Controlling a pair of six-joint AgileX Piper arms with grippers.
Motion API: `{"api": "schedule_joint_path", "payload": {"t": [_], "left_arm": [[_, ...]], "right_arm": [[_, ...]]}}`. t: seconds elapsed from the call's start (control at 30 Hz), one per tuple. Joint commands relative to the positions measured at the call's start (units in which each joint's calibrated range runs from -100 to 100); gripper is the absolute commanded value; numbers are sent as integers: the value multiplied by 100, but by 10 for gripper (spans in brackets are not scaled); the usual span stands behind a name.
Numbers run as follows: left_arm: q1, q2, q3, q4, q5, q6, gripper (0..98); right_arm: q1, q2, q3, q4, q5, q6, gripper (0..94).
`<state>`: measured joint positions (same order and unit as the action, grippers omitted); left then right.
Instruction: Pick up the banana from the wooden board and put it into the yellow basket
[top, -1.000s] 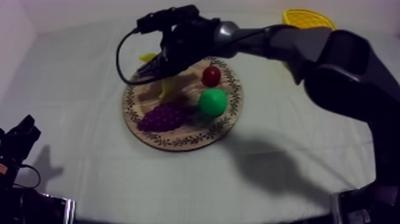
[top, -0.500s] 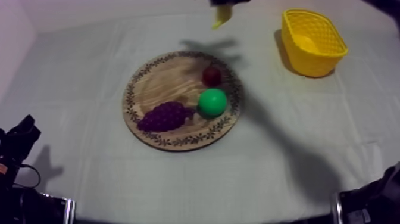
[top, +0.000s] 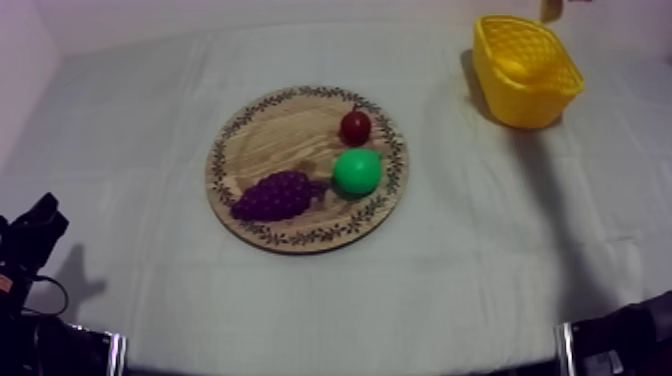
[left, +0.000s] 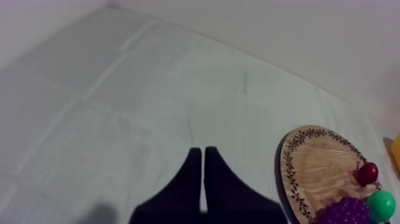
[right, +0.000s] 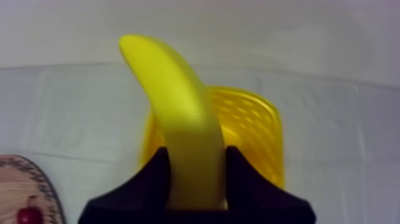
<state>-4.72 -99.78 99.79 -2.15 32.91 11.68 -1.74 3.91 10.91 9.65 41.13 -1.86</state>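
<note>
top: board (top: 280, 135) with grapes (top: 278, 195), pear (top: 357, 171) and small red fruit (top: 355, 127), well left of basket (top: 500, 85) | left wrist: left gripper (left: 203, 179) pressed together, far from basket | right wrist: right gripper (right: 196, 179) pinches banana (right: 178, 107) above basket; pickup done, drop left

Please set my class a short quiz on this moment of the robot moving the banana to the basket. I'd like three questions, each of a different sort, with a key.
1. True or false: the right gripper is shut on the long yellow toy banana, close to the yellow basket.
2. How many toy fruits lie on the round wooden board with a patterned rim? A: one. B: three. C: five.
3. Fill in: the black fingers of the left gripper lie together as a narrow wedge, so it is ____.

Key: 1 true. 2 B: the purple bunch of grapes, the green pear and the small red fruit. 3 shut.
</note>
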Motion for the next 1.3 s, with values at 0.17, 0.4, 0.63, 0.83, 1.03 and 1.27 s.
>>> {"api": "schedule_joint_path", "payload": {"t": [0.17, 0.4, 0.63, 0.83, 1.03, 1.27], "left_arm": [[-2, -5, -1, -3, 0, 0, 1], [-2, -5, -1, -3, 0, -1, 1], [-2, -5, -1, -3, 0, 1, 1], [-2, -5, -1, -3, 0, 2, 1], [-2, -5, -1, -3, 0, 2, 1], [-2, -5, -1, -3, 0, 1, 1]], "right_arm": [[417, -87, 1329, -193, -575, -5, 185], [543, 118, 1389, -394, -754, 243, 185], [469, 462, 1179, -349, -883, 224, 187], [438, 948, 781, -352, -921, 218, 190], [460, 1451, 474, -393, -1080, 277, 194], [372, 1894, 209, -357, -1171, 243, 212]]}}
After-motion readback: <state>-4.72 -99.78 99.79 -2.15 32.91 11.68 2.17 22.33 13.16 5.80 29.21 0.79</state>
